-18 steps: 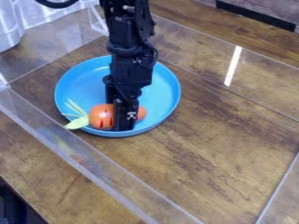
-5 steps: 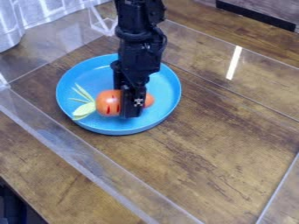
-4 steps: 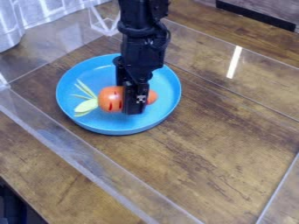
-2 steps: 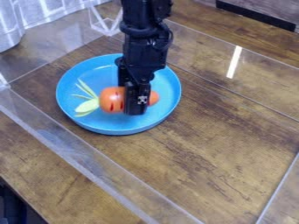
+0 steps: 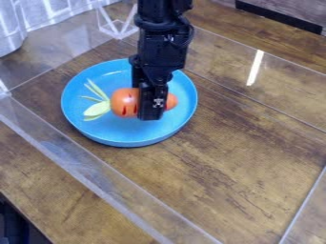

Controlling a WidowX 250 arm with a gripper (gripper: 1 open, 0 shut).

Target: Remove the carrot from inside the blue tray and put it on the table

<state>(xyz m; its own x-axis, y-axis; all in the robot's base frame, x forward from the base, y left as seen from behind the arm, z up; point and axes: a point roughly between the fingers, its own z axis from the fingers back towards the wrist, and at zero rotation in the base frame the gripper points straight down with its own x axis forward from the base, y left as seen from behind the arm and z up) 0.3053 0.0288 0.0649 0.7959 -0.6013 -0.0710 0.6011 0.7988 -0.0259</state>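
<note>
The hand (image 5: 151, 103), pointing straight down, was clamped on the carrot (image 5: 125, 101) above the blue tray (image 5: 91, 132), leaves toward the tray's left rim, bare worktop (image 5: 242, 162) lying rightward.

clear plastic panels standing around the scene as low straight-edged walls and catching a bright white glare streak (image 5: 254, 71) at right. pale grey object (image 5: 10, 29) at top-left edge, cut off by frame; identity unclear.
</note>
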